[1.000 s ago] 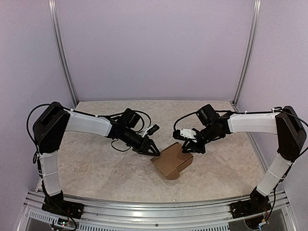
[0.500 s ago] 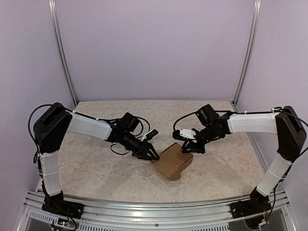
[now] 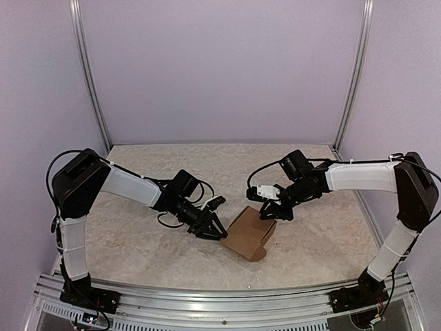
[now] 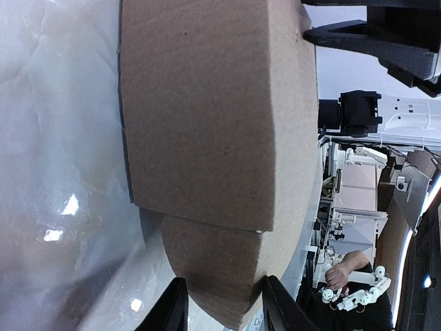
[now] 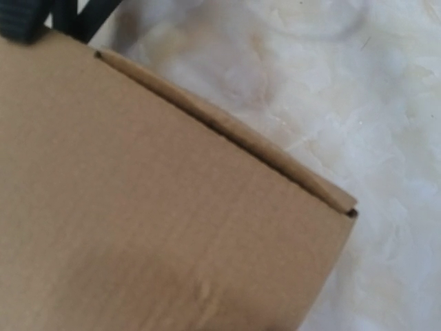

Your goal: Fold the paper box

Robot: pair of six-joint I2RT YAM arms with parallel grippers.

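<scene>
Straddling the rounded flap, the left fingers (image 4: 172, 310) stand spread either side of it, low against the paper box (image 3: 247, 236). Since a second ago they've dropped nearer and pressed in at its left edge, nudging it slightly nearer on the bench (image 3: 131, 252). The right fingers (image 3: 267, 210) sit unmoved at the far top edge; pinching or not, I cannot tell. Box formed, mid-bench — this looks like flap-tucking.
</scene>
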